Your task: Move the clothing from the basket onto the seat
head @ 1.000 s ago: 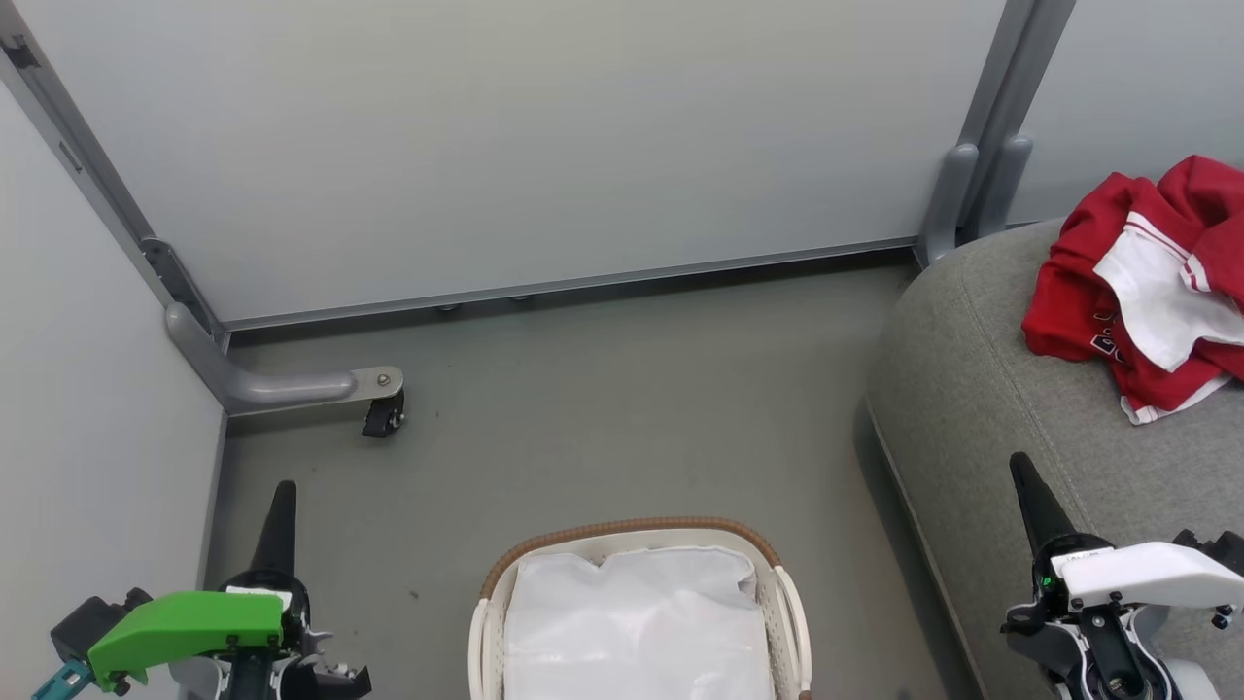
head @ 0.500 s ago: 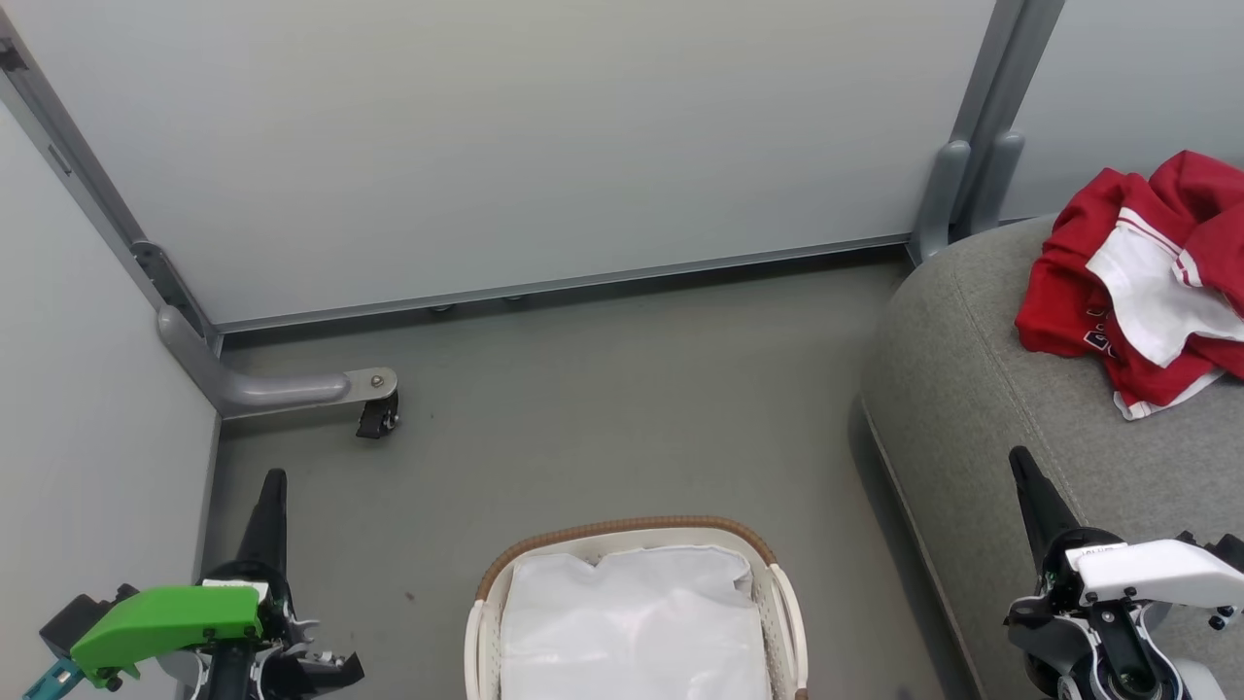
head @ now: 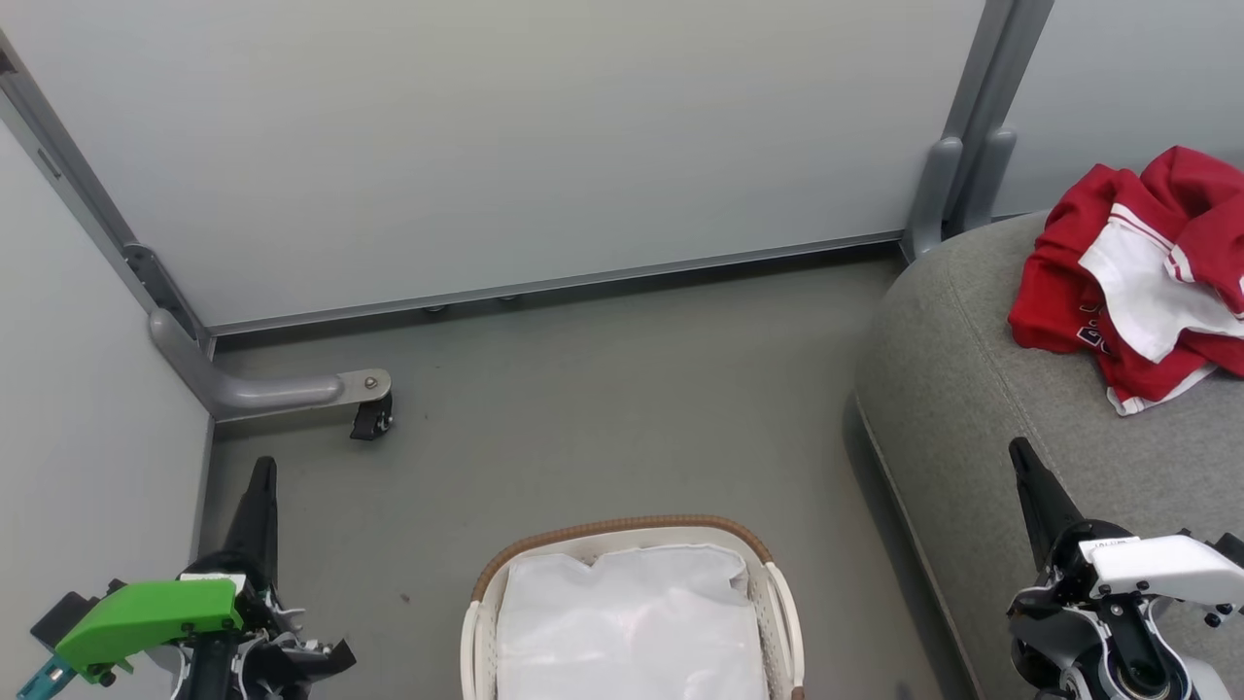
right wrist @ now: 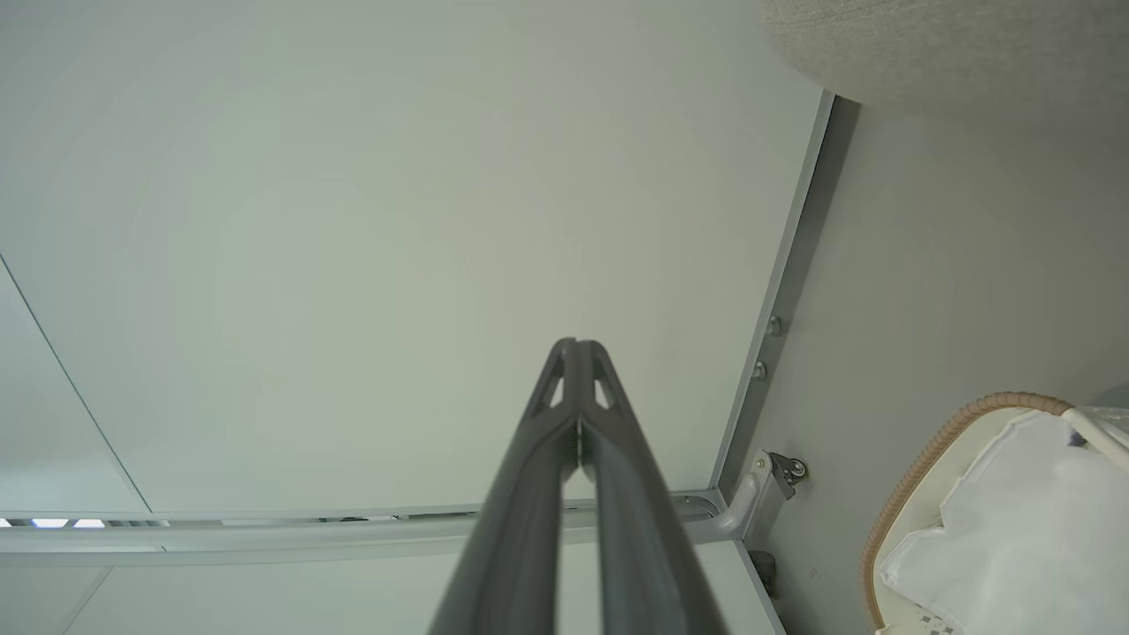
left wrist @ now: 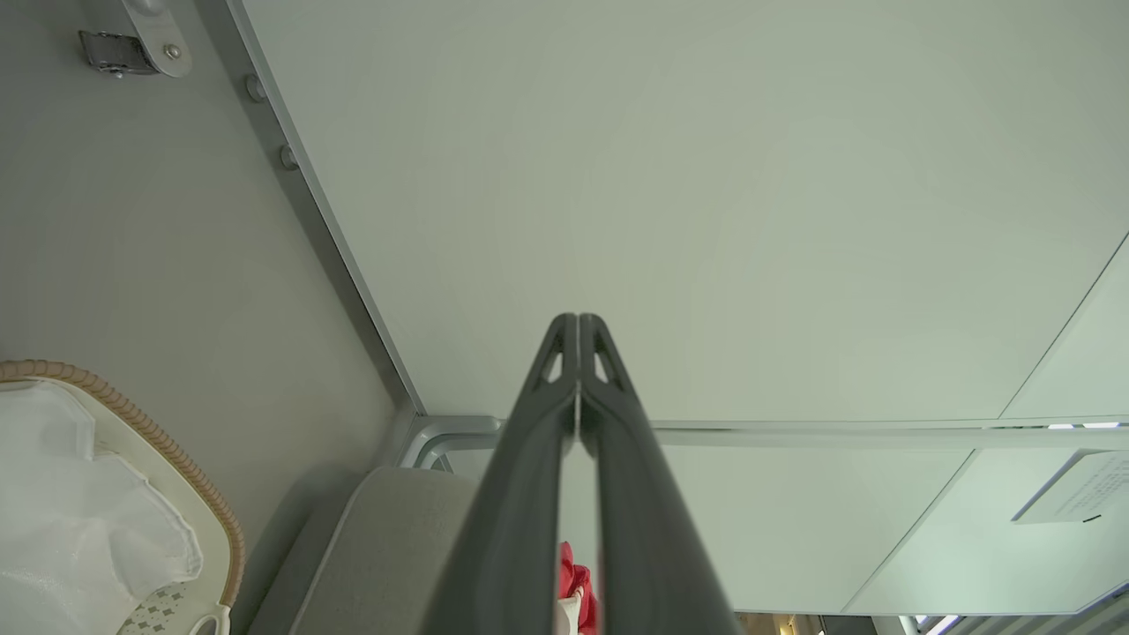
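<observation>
Both pairs of jaws are pressed tight together, tip to tip, with nothing between them. The left gripper (head: 260, 473) sits at the near left, its dark fingers pointing away over the grey floor (head: 603, 389), close to the left wall. The right gripper (head: 1022, 455) sits at the near right, its fingers reaching over the near edge of the seat (head: 972, 408). Between the two, at the near middle, the basket (head: 622, 530) stands on the floor with its white liner (head: 622, 622) showing inside and no red cloth visible in it. The clothing (head: 1127, 282) lies in a rumpled red and white heap on the seat at the far right, well apart from the right gripper. Beyond the floor stands a pale wall panel (head: 505, 146). A small black wheel (head: 369, 420) under a grey bracket (head: 272, 389) sits at the far left.
</observation>
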